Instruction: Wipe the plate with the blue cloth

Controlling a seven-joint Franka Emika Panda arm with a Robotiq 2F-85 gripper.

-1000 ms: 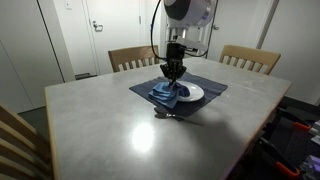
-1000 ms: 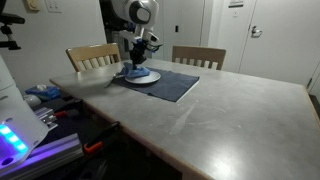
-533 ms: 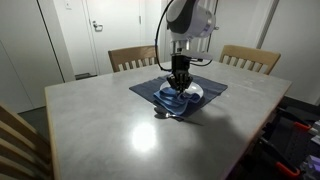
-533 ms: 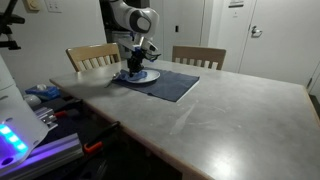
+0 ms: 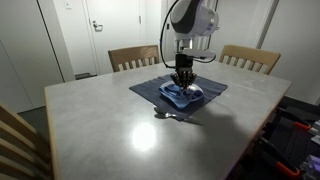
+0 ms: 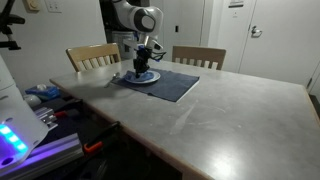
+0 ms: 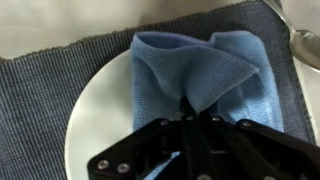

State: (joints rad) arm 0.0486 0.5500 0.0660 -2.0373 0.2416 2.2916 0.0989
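Note:
A blue cloth [image 7: 195, 70] lies bunched on a white plate [image 7: 100, 105], which sits on a dark grey placemat [image 7: 50, 75]. My gripper [image 7: 192, 108] is shut on a fold of the blue cloth and presses it down on the plate. In both exterior views the gripper [image 5: 183, 82] [image 6: 144, 68] stands upright over the plate [image 5: 194, 92] [image 6: 150, 77], with the cloth [image 5: 180, 95] [image 6: 138, 76] under it. Much of the plate is hidden by the cloth.
The placemat [image 5: 150, 88] [image 6: 180, 85] lies on a grey table [image 5: 110, 125] [image 6: 220, 110]. A spoon [image 5: 168, 115] lies at the mat's near edge; its bowl shows in the wrist view [image 7: 304, 40]. Wooden chairs [image 5: 132, 58] [image 5: 250, 58] stand at the far side.
My gripper has dragged the blue cloth across the plate, toward the right in one exterior view. The cloth now covers more of the plate's middle.

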